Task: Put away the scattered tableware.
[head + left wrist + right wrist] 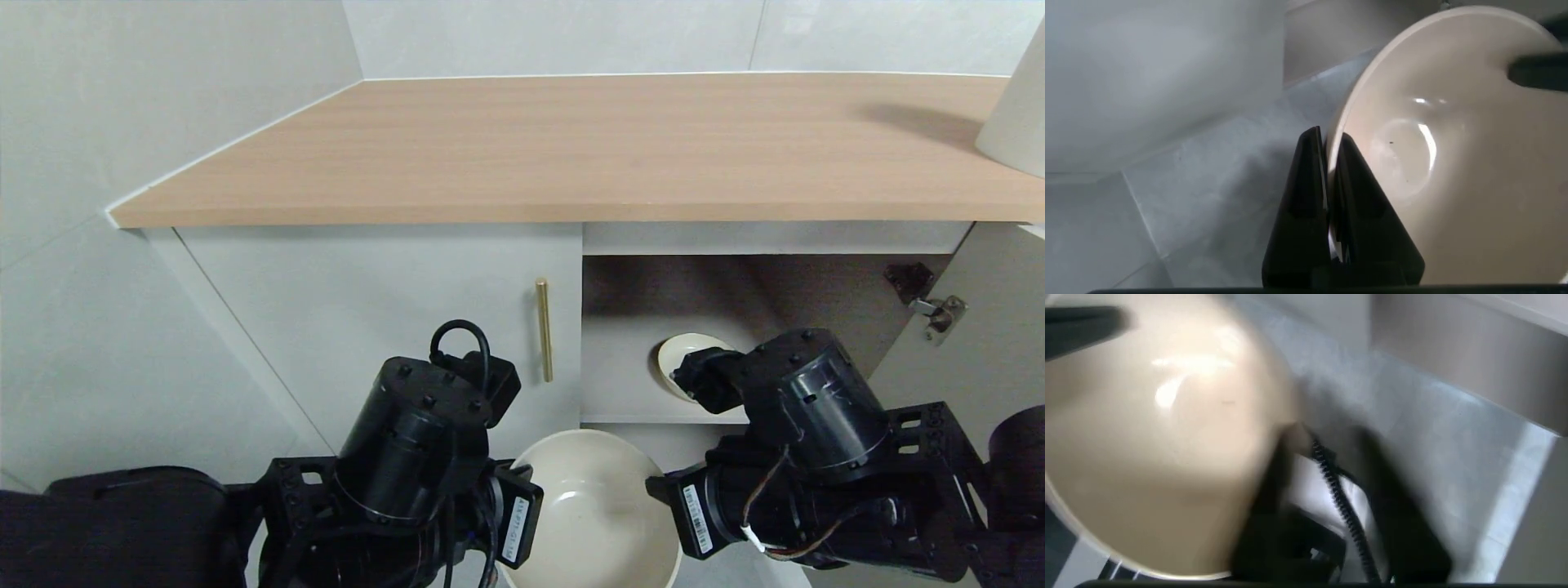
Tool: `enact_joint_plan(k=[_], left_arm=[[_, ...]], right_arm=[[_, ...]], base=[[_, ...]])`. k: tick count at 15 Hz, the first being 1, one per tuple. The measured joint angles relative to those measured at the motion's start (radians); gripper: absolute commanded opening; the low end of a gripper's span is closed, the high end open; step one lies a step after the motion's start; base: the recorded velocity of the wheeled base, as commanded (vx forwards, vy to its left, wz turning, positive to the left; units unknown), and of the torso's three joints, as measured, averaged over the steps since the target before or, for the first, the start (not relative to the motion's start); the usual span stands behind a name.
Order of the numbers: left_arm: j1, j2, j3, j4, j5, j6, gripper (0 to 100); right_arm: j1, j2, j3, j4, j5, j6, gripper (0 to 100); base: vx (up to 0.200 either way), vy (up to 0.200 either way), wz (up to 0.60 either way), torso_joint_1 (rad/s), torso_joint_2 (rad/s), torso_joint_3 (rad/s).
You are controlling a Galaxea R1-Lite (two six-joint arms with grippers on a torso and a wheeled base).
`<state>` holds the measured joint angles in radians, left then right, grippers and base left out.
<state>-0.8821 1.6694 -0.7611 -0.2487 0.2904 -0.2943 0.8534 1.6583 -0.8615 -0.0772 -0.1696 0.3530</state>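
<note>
A large cream bowl (592,506) hangs low in front of the cabinet between my two arms. My left gripper (529,494) is shut on its left rim; in the left wrist view the two black fingers (1310,188) pinch the rim of the bowl (1437,147). My right gripper (660,490) is at the bowl's right rim, its fingers apart in the right wrist view (1323,465), with the bowl (1167,441) close beside one of them. A small cream plate (682,353) lies on the cabinet shelf, partly hidden by my right arm.
The right cabinet compartment stands open, with a grey shelf (620,384) and the door (980,343) swung out to the right. The left door is closed and has a brass handle (543,329). Above runs a wooden countertop (571,147) with a white object (1016,122) at its right end.
</note>
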Motion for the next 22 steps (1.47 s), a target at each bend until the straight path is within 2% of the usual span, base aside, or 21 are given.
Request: enact_joint_plan(k=[9, 10, 15, 18, 19, 22], left_arm=[[0.002, 0.007, 0.001, 0.003, 0.01, 0.0, 0], [0.002, 0.009, 0.001, 0.003, 0.023, 0.0, 100], [0.005, 0.01, -0.001, -0.049, 0.043, -0.006, 100], [0.012, -0.004, -0.001, -0.146, 0.043, -0.039, 100], [0.018, -0.011, 0.0, -0.153, 0.041, -0.041, 100], [0.029, -0.021, 0.0, -0.157, 0.039, -0.043, 100]], right_arm=[[-0.002, 0.003, 0.004, 0.002, -0.007, -0.001, 0], [-0.002, 0.005, 0.005, 0.001, -0.008, -0.001, 0], [-0.004, 0.012, 0.006, 0.009, -0.027, -0.001, 0], [-0.003, 0.022, 0.005, -0.004, -0.079, 0.001, 0], [-0.007, 0.028, 0.007, -0.031, -0.099, 0.005, 0], [-0.058, 0.061, 0.064, -0.285, -0.198, 0.009, 0]], base=[[0.0, 0.0, 0.0, 0.0, 0.0, 0.0], [0.0, 0.0, 0.0, 0.0, 0.0, 0.0], [0.0, 0.0, 0.0, 0.0, 0.0, 0.0], [0.0, 0.0, 0.0, 0.0, 0.0, 0.0], [0.0, 0.0, 0.0, 0.0, 0.0, 0.0], [0.0, 0.0, 0.0, 0.0, 0.0, 0.0]])
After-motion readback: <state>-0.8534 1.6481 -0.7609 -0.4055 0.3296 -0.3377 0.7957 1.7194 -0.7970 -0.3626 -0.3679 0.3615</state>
